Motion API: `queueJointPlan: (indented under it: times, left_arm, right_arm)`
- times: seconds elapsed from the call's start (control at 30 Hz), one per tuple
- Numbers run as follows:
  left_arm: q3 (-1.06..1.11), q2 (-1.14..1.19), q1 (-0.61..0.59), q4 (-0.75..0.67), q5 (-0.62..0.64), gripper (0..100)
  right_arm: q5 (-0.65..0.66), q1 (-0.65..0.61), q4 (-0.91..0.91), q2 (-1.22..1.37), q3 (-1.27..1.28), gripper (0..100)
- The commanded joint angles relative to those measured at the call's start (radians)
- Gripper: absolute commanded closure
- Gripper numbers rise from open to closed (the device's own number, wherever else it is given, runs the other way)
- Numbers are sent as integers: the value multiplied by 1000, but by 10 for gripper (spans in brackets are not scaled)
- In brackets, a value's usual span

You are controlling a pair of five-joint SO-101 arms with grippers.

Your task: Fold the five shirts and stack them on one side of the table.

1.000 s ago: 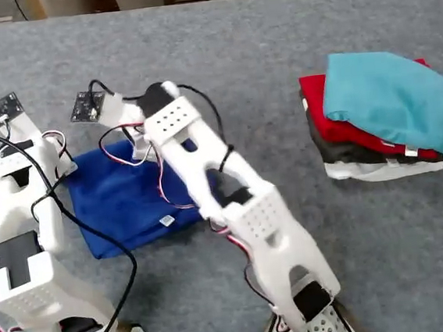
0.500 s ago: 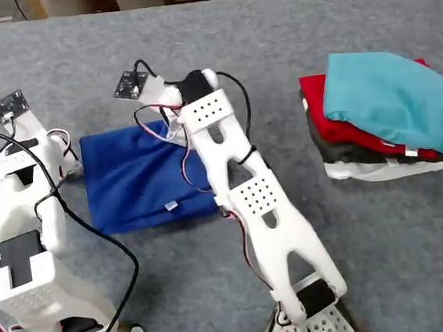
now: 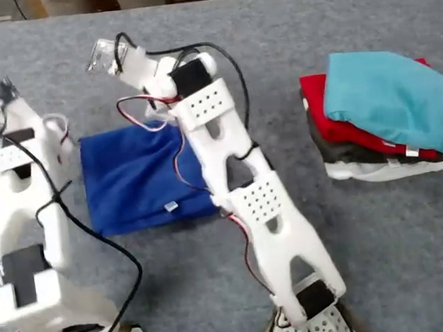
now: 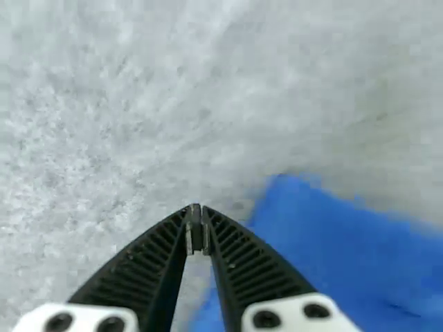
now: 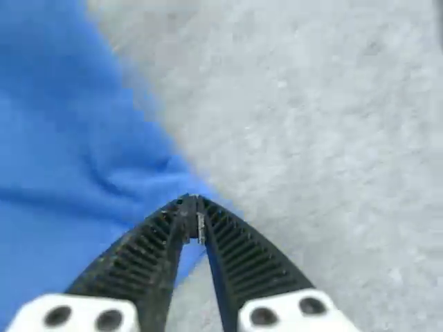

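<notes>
A folded blue shirt (image 3: 136, 178) lies flat on the grey table, between the two arms. At the table's right side sits a stack of folded shirts (image 3: 379, 131) with a teal shirt (image 3: 391, 95) on top, then a red shirt (image 3: 343, 127), then dark and white ones. My left gripper (image 4: 195, 232) is shut on nothing, over bare table just off the blue shirt's edge (image 4: 346, 242). My right gripper (image 5: 192, 223) is also shut and empty, its tips over the blue shirt's border (image 5: 69, 173).
The grey carpet-like table top (image 3: 288, 42) stretches open between the blue shirt and the stack. The right arm's white links (image 3: 239, 188) cross above the blue shirt's right edge. Loose cables (image 3: 94, 233) hang from both arms.
The blue shirt was pulled to the right and squared up, then left lying. Both arms have since lifted away from it toward the table's far side.
</notes>
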Motion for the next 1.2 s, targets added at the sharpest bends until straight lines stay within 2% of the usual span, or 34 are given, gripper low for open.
queueJointPlan:
  times: [0.0,0.13,0.3,0.4,0.53,0.7,0.8,0.97,1.17]
  left_arm:
    - [-72,-68,109,-3,48,981]
    - [-58,18,178,-112,61,981]
    - [-68,213,166,-181,52,980]
    - [-87,298,155,-155,-25,981]
    - [-157,289,141,-112,-17,981]
    - [-160,297,133,-144,-17,981]
    - [-157,295,135,-143,-17,981]
    - [-157,295,133,-143,-17,981]
    - [-158,294,137,-143,-17,981]
  right_arm:
    - [-43,51,-104,33,27,996]
    - [-87,101,-104,131,50,996]
    - [-86,157,-35,170,59,996]
    - [-84,200,-28,173,56,996]
    - [-84,222,-21,154,18,996]
    - [-89,159,164,27,-51,996]
    - [-89,137,160,-116,127,996]
    - [-83,56,153,-381,645,997]
    - [-87,13,-25,-556,1070,997]
